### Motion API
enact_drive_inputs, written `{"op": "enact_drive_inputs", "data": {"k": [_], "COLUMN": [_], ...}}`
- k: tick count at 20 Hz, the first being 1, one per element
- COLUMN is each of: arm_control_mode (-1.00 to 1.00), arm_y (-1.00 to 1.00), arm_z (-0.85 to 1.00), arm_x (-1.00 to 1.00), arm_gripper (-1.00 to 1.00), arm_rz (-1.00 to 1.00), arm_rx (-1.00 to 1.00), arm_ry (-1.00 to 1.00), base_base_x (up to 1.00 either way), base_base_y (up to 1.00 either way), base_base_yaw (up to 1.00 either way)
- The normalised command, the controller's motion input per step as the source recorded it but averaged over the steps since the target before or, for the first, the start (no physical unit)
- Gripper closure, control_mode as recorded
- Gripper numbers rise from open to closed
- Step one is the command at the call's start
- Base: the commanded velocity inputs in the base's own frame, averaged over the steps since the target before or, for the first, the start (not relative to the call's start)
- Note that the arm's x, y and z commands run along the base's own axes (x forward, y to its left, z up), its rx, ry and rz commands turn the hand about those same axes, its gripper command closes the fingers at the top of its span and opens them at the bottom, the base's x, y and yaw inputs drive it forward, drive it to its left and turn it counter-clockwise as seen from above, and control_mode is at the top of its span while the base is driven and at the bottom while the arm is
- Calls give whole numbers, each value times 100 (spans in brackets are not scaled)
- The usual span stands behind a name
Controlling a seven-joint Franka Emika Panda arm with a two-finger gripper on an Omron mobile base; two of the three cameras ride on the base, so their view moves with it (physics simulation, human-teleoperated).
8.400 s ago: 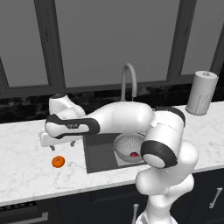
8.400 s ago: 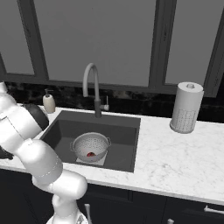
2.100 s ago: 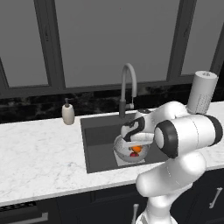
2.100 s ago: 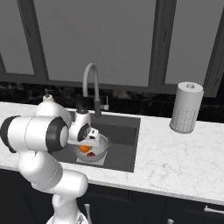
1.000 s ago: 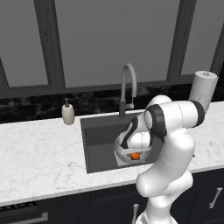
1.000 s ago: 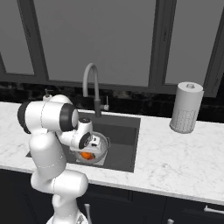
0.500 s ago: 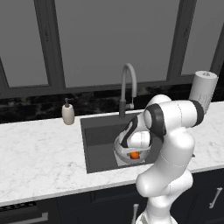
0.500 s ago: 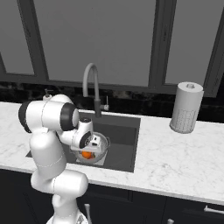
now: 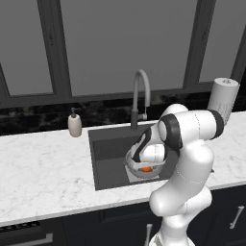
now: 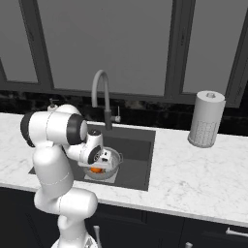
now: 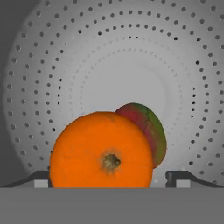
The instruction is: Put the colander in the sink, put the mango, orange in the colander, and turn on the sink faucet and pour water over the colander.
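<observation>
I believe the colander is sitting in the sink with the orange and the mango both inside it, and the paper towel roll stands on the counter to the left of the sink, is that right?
Not quite: the paper towel roll stands right of the sink, as the right base view shows. The rest holds: the colander sits in the sink with the orange and mango inside.

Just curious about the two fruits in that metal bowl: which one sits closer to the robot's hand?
The orange: plain bright orange, it sits between the hand tips, in front of the red-green mango.
</observation>
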Motion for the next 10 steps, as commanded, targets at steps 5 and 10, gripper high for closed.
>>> {"op": "enact_drive_inputs", "data": {"k": [5,10], "arm_control_mode": [-100,-100], "arm_y": [-9,-44], "arm_z": [11,44], "arm_x": [1,0], "arm_gripper": [-100,-100], "arm_rz": [0,0], "arm_rx": [0,3], "arm_ry": [0,0], "base_base_x": [0,0], "base_base_y": [0,0], "base_base_yaw": [0,0]}}
